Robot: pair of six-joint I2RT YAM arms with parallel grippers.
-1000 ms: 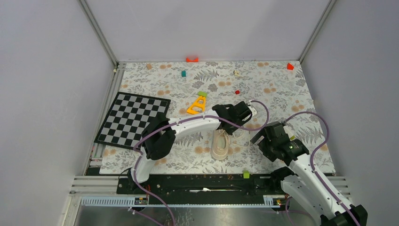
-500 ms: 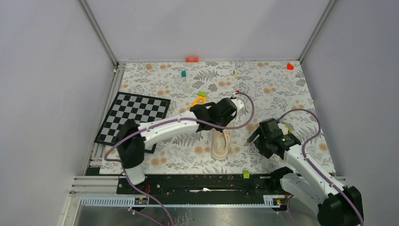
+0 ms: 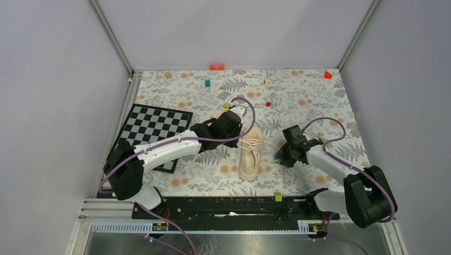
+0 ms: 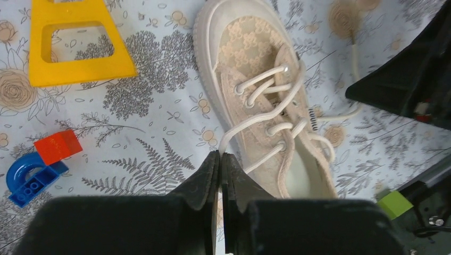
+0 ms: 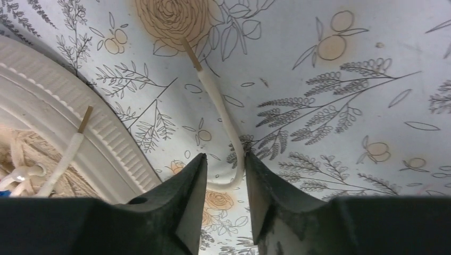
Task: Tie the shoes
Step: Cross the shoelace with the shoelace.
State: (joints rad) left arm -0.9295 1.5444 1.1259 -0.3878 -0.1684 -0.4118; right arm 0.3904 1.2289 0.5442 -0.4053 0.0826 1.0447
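The cream-beige shoe (image 3: pixel 250 154) lies on the flowered mat, toe toward the back, its laces loose. My left gripper (image 3: pixel 240 138) sits just left of the shoe (image 4: pixel 266 101), and in the left wrist view this gripper (image 4: pixel 219 155) is shut on a lace (image 4: pixel 250 122) that runs up to the eyelets. My right gripper (image 3: pixel 280 156) is low on the mat to the shoe's right. In the right wrist view its jaws (image 5: pixel 226 156) stand apart around the other lace (image 5: pixel 220 114), which lies on the mat. The shoe's ribbed sole (image 5: pixel 69 106) is at the left.
A yellow triangular piece (image 4: pixel 74 42) lies beside the shoe's toe, with a red block (image 4: pixel 58 146) and a blue arch (image 4: pixel 29 175) nearby. A checkerboard (image 3: pixel 151 133) lies at the left. A green block (image 3: pixel 277 197) sits at the near edge. Small blocks dot the back.
My left arm has swung back to the left, uncovering the shoe, and its gripper has shut on a lace. My right gripper has come down to the mat near the shoe and narrowed its jaws.
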